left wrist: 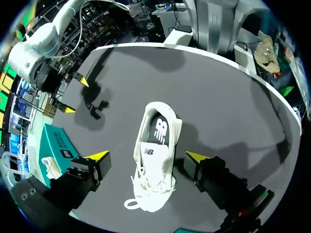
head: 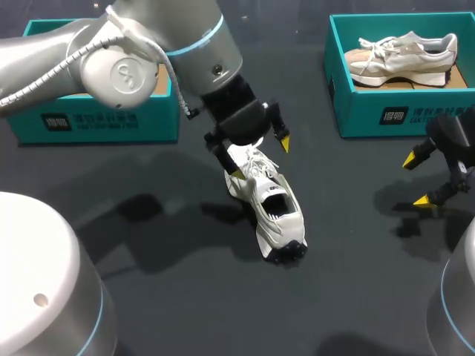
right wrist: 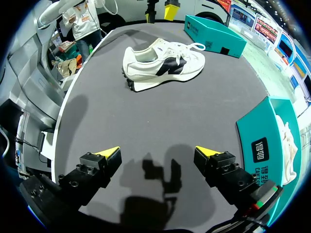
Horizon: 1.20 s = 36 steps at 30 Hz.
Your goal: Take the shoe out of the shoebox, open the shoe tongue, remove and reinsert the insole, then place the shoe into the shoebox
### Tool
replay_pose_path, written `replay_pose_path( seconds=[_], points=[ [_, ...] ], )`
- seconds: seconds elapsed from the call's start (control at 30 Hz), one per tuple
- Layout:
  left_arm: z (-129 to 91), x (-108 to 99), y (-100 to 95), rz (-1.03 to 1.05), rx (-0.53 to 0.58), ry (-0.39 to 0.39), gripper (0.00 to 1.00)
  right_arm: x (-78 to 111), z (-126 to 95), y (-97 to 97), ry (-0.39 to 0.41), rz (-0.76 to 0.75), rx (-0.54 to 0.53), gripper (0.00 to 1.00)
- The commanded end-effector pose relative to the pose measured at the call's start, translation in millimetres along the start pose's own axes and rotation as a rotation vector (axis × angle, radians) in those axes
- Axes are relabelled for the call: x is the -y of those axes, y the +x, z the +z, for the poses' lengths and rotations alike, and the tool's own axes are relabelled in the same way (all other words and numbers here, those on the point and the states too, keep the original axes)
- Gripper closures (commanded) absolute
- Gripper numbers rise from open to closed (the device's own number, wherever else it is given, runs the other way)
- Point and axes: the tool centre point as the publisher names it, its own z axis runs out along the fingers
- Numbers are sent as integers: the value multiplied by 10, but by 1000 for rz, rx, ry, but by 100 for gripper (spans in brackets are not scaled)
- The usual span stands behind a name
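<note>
The shoe (head: 269,208) lies at the middle of the table (head: 185,297), out of the far-left shoebox (head: 96,122). The left gripper (head: 258,157) hovers over its laces, fingers spread. The right gripper (head: 415,179) stands open and empty near the right edge. Tongue, insole and return steps appear outstanding.

Near the middle of the dark table (head: 200,311): a white lace-up shoe (head: 266,204), upright on its sole, outside both boxes. Toe toward the far left, heel with dark studs toward the near edge. Laces loose over the tongue, mouth open, dark insole with a white mark visible inside, a black mark on the side. At the far left, well apart: a teal shoebox (head: 96,122), open-topped, brown card inside. At the far right: a second teal shoebox (head: 401,111), open, holding another pale shoe (head: 401,58) on its side.
</note>
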Motion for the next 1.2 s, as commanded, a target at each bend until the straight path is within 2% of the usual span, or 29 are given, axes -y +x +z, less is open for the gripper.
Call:
replay_pose_path(
  seconds=[0.03, 0.07, 0.43, 0.5, 0.6, 0.63, 0.67, 0.7, 1.0, 1.07, 1.13, 1.2],
  points=[
    [-131, 195, -121, -472, -142, -151, 0, -1, 0, 5, 2, 0, 1, 0],
    [-159, 240, -85, -538, -12, -305, 0, -1, 0, 5, 2, 0, 1, 0],
    [-159, 240, -85, -538, -12, -305, 0, -1, 0, 5, 2, 0, 1, 0],
    [-85, 322, -66, -590, -80, -255, 0, -1, 0, 5, 2, 0, 1, 0],
    [48, 526, -20, -755, -139, -303, 0, -1, 0, 5, 2, 0, 1, 0],
    [87, 594, -8, -841, -144, -342, 0, -1, 0, 5, 2, 0, 1, 0],
    [109, 641, -4, -899, -104, -393, 0, -1, 0, 5, 2, 0, 1, 0],
    [117, 670, -10, -941, -64, -480, 0, -1, 0, 5, 2, 0, 1, 0],
    [117, 670, -10, -941, -64, -480, 0, -1, 0, 5, 2, 0, 1, 0],
    [178, 678, 16, -975, -114, -437, 0, -1, 0, 5, 2, 0, 1, 0],
    [264, 703, 40, -1050, -103, -453, 0, -1, 0, 5, 2, 0, 1, 0],
    [338, 711, 72, -1133, -146, -439, 0, -1, 0, 5, 2, 0, 1, 0]
  ],
)
